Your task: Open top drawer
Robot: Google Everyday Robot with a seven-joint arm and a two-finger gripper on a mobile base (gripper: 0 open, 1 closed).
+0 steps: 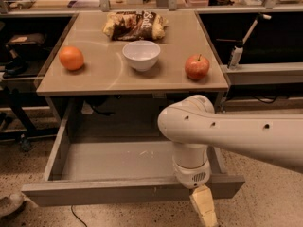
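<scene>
The top drawer (99,188) stands pulled far out below the tan tabletop (104,72), its shallow grey inside bare and its flat front near the bottom of the camera view. My white arm comes in from the right and bends down over the drawer's right front corner. My gripper (204,209) hangs just in front of the drawer front; one cream finger (203,206) shows, pointing down.
On the tabletop stand an orange (71,58) at the left, a white bowl (141,55) in the middle, a red apple (197,67) at the right and a chip bag (135,25) at the back. Dark shelving flanks the table on both sides. Speckled floor lies below.
</scene>
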